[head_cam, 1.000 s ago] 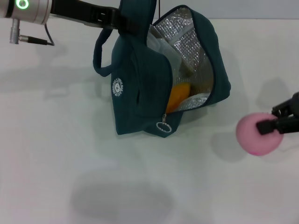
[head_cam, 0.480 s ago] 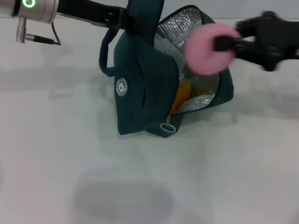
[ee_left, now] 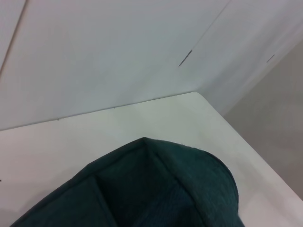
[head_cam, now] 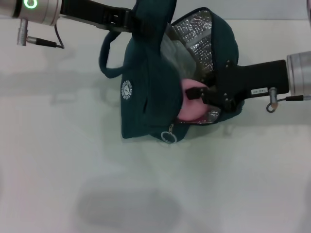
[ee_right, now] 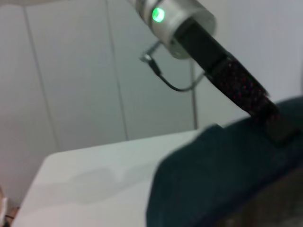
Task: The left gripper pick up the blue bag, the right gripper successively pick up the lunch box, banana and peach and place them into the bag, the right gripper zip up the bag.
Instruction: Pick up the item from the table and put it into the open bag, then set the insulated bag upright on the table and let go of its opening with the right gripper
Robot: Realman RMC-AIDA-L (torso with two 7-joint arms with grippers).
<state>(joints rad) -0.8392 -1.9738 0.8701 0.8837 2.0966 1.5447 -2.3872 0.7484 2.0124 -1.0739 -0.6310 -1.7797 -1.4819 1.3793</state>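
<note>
My right gripper (head_cam: 198, 93) is clamping the peach (head_cam: 190, 106) inside the bag (head_cam: 146, 104); my left gripper (head_cam: 138, 22) is pinching its lid flap.

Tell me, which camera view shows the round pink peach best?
The head view. There the round pink peach sits in the foil-lined mouth of the dark teal fabric bag, with the right tool reaching in to it. The left wrist view shows only teal fabric and white table, and the right wrist view shows the bag and the left arm; no peach.
</note>
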